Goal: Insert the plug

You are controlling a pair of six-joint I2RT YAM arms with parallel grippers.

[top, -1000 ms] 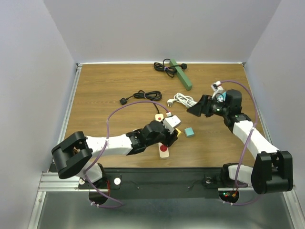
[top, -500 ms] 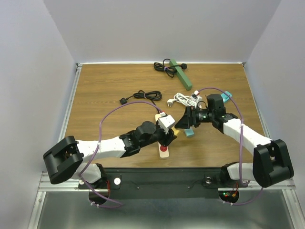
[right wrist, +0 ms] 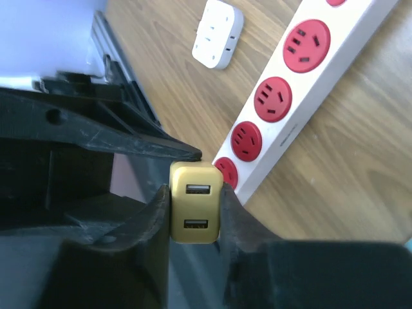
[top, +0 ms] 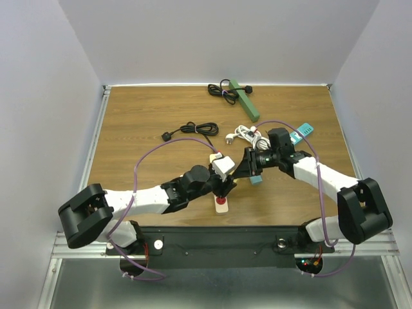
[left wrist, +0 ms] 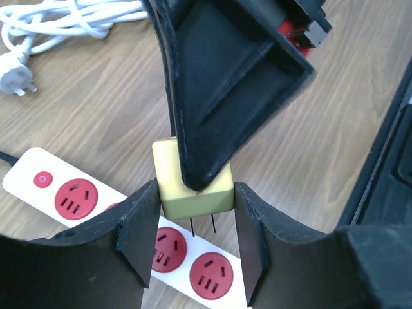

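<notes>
Left wrist view: my left claw [left wrist: 193,241] pinches the yellow plug [left wrist: 206,196] by two opposite sides, prongs pointing back toward my left palm, well above the power strip [left wrist: 77,196] lying on the bench [left wrist: 309,148]. My right claw [right wrist: 195,206] has closed on the same plug at its USB end, probably to take it over from the left. Pins are not yet seated. Beyond, a white cable [left wrist: 58,19] lies coiled, apart from the strip
</notes>
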